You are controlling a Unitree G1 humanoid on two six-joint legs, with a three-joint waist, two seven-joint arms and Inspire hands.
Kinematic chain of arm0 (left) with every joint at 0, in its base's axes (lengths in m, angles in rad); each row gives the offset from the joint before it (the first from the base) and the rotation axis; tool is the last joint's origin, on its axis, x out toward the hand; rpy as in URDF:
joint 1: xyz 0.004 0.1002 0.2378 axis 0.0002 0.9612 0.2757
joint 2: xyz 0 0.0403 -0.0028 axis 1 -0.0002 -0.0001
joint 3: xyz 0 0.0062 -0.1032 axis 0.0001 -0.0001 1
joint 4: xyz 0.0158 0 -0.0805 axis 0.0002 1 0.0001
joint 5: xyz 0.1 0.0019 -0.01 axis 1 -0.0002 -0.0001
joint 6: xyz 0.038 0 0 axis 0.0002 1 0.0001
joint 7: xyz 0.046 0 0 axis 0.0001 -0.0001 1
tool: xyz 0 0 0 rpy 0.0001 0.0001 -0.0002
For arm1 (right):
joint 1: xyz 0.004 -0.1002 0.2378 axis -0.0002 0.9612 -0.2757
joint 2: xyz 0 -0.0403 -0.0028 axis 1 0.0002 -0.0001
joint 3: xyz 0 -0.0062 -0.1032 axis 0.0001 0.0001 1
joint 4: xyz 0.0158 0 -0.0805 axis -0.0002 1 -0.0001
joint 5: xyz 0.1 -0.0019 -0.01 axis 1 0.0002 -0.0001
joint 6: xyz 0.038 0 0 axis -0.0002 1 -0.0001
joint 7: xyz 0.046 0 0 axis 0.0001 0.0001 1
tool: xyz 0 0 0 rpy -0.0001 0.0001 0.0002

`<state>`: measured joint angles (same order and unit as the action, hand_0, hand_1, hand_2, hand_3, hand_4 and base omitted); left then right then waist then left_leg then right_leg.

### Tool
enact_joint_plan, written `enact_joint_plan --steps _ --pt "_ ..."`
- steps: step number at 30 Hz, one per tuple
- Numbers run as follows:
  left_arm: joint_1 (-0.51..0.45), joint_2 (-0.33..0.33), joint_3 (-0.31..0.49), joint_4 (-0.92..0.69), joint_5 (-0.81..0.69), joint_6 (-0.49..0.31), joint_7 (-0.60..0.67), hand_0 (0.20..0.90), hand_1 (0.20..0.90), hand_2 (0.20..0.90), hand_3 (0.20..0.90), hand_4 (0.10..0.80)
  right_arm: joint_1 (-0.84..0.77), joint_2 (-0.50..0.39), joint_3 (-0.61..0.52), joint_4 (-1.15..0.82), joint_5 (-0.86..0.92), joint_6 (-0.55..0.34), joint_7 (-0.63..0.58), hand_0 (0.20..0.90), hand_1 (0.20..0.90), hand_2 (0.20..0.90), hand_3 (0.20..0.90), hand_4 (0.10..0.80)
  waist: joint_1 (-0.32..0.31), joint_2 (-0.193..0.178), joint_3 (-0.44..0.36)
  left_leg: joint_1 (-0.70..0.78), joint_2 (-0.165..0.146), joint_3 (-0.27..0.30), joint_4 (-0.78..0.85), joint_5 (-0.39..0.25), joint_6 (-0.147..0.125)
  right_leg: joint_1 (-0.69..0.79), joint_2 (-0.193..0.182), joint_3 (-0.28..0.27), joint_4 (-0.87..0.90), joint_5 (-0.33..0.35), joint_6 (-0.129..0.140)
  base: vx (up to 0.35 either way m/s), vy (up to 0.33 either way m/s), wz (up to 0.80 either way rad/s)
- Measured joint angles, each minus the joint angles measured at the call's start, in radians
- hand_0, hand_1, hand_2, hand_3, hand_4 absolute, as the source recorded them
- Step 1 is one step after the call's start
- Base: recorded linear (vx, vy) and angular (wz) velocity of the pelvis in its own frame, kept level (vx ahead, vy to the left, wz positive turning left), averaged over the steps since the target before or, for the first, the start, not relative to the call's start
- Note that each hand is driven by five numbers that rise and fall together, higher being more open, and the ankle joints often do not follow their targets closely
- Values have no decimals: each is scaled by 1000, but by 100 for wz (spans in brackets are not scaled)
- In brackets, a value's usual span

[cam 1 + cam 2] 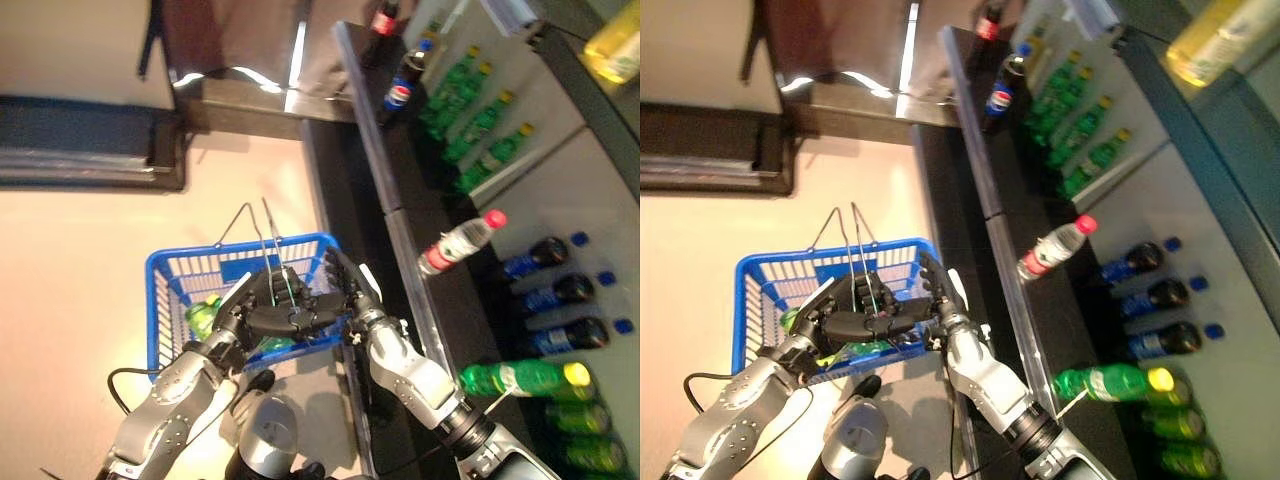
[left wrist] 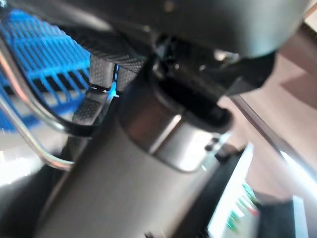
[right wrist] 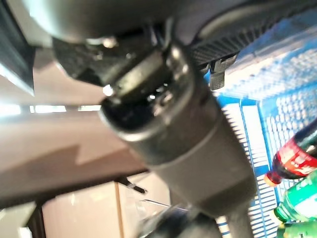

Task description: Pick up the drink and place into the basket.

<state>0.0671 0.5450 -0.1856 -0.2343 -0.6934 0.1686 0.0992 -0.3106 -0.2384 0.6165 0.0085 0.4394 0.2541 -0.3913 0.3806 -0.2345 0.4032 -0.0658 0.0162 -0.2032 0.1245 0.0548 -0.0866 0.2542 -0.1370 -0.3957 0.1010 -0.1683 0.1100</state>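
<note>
We have both hands over the blue basket (image 1: 170, 275), which hangs by its wire handles from the left hand beside the dark shelf front (image 1: 400, 215). The left hand (image 1: 262, 300) lies across the basket's near rim with fingers curled round the wire handles (image 1: 262, 228). The right hand (image 1: 345, 285) sits at the basket's shelf-side corner; its fingers look fairly straight, yet we cannot say for sure whether it grasps anything.

Drinks already lie in the basket: a green bottle (image 1: 205, 315) shows through the bars, and the right wrist view shows a red-labelled cola bottle (image 3: 294, 161) beside a green one (image 3: 299, 203) on the basket floor. Beyond the basket, on the shelf, stand a clear water bottle with a red cap (image 1: 458, 242), green bottles (image 1: 520, 377) and dark blue-capped ones (image 1: 545, 295).

We judge any of these bottles to be stiff when full, moderately heavy, smooth and liable to slip or roll; the best hold is round the middle of the body, below the shoulder.

Both wrist views are largely blocked by the arms themselves, so the fingers are hidden there, though the right one shows part of the basket's inside.
</note>
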Motion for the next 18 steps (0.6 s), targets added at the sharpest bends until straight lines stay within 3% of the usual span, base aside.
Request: enact_joint_plan --steps 2,3,5,6,9,13,18 --pt "5 0 11 34 -5 -2 55 300 300 300 200 100 35 -33 -8 -37 4 -1 49 900 900 900 900 800 -21 2 0 9 4 29 -16 14 2 -11 -6 26 -2 8 3 -92 124 -34" --pt "41 7 58 42 -61 -6 12 300 300 300 200 100 76 -63 -38 -92 17 -2 119 900 900 900 900 800 -30 1 0 10 3 37 -38 19 7 -20 -9 36 -3 10 6 -82 74 -34" --pt "131 12 188 70 -136 -13 -50 300 300 300 200 100 201 -137 -99 -232 33 -24 206 900 900 900 900 800 -48 2 -1 11 3 57 -53 22 14 -28 -15 50 -28 26 10 -131 41 -26" --pt "202 -18 334 141 -218 -12 -162 300 300 300 200 100 281 -141 -180 -296 33 -25 306 900 900 900 900 800 -65 0 -3 14 7 65 -74 33 13 -32 -19 49 -41 31 12 -144 -11 -12" --pt "299 -105 475 212 -278 -12 -238 300 300 300 200 100 381 -158 -296 -364 35 -45 406 900 900 900 900 800 -73 0 -3 8 1 72 -82 35 14 -27 -20 48 -79 46 16 -77 -29 -5" --pt "292 -192 417 212 -288 -28 -337 300 300 300 200 100 374 -121 -299 -337 84 -58 469 900 900 900 900 800 -56 1 -3 20 6 73 -101 38 12 -20 -17 49 -92 48 16 -68 -30 -2" --pt "313 -207 398 227 -289 -70 -324 300 300 300 200 100 402 -93 -285 -318 149 -81 570 900 900 900 900 800 -79 2 -5 50 13 107 -130 40 14 -22 -22 80 -90 49 16 -56 14 -19"
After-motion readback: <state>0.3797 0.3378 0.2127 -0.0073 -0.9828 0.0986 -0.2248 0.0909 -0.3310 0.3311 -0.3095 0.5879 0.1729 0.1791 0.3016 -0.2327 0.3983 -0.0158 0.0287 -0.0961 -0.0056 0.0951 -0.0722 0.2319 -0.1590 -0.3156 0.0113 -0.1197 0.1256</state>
